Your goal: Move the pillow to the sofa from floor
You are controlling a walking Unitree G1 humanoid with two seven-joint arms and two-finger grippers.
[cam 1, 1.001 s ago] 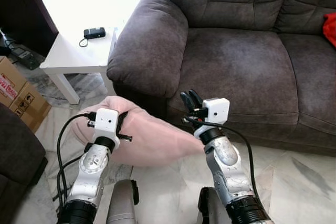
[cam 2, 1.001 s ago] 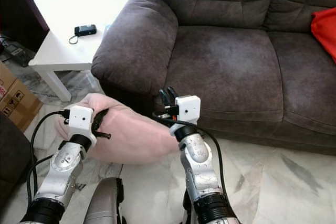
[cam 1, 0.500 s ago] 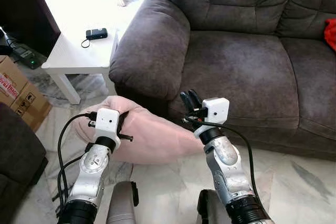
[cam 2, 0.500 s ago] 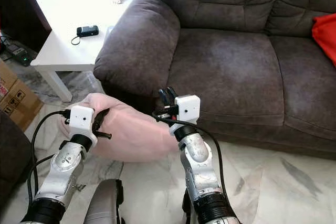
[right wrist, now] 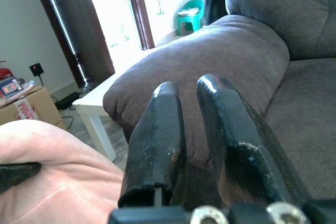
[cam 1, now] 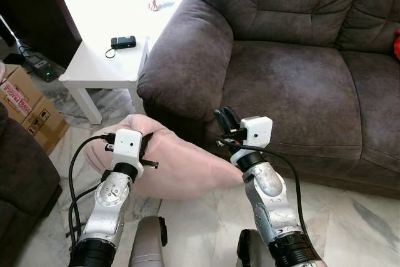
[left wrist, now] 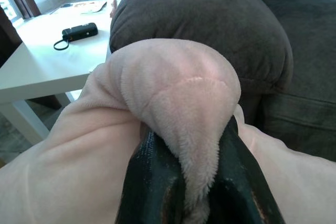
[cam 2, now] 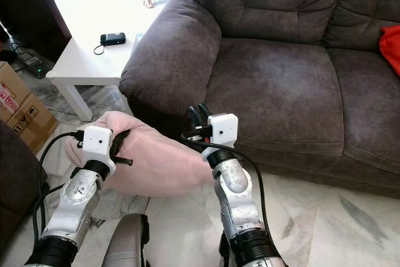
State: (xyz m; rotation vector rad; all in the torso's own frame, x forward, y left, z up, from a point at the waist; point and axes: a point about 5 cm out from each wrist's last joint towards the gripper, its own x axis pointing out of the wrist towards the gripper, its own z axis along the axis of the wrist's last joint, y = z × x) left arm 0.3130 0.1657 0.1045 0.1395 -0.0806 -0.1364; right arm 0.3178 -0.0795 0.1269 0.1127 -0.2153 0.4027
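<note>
The left pincer (left wrist: 195, 192) hides its fingertips in the pillow's (cam 1: 181, 167) plush fold.

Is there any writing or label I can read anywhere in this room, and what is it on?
"FRAGILE": red print on the brown cardboard box left of the grey sofa; I read it with some doubt.
Symbols beside it on the box: too small to read.
Small black device on the white table: no legible text.

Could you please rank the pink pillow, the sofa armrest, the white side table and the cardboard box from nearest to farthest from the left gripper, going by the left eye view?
1. Pink pillow: pinched in the left gripper.
2. Sofa armrest: just ahead, above the pillow.
3. White side table and cardboard box: too close to call; the table lies ahead to the left, the box far left on the floor.
</note>
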